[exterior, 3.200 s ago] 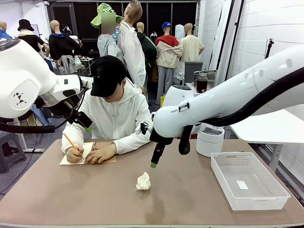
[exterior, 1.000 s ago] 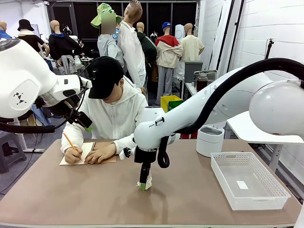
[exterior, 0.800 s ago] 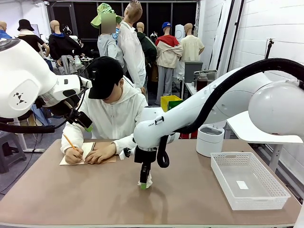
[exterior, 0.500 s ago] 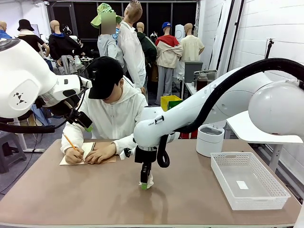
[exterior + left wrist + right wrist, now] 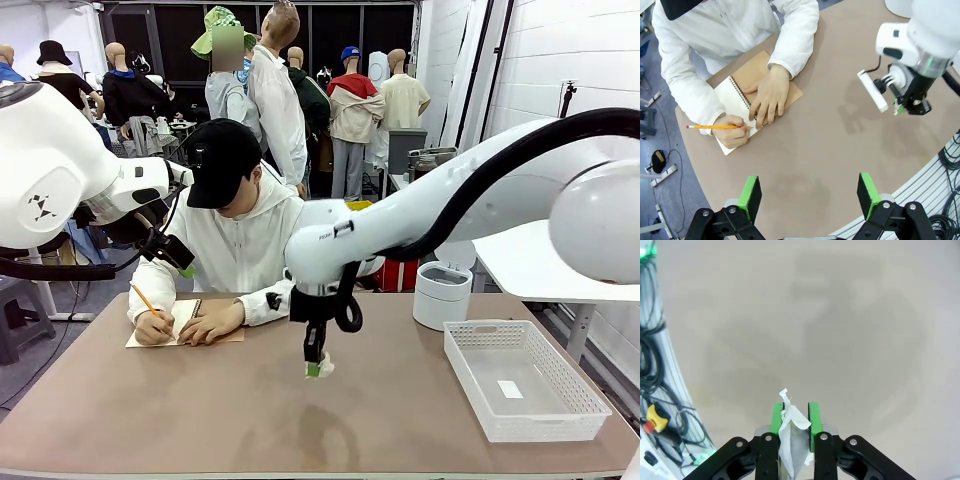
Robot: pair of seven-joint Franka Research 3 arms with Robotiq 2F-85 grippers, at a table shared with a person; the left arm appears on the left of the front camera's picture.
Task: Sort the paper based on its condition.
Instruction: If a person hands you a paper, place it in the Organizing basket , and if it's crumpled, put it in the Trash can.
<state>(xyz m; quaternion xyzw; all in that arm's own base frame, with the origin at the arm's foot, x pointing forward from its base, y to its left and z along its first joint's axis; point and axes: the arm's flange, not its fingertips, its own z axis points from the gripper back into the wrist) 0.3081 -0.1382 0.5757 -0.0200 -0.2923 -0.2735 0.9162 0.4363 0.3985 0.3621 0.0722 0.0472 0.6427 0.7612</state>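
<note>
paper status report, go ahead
Right gripper shut on the crumpled paper, above the table. Left gripper open, hovering. Person writing in notebook, well apart; white basket to the right.

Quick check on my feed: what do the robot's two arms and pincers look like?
Both arms, left arm and right arm, are glossy white with rounded joints. A thick black cable runs along the right one, with small dark lettering near its wrist. The left pincer and right pincer are black with bright green pads.
</note>
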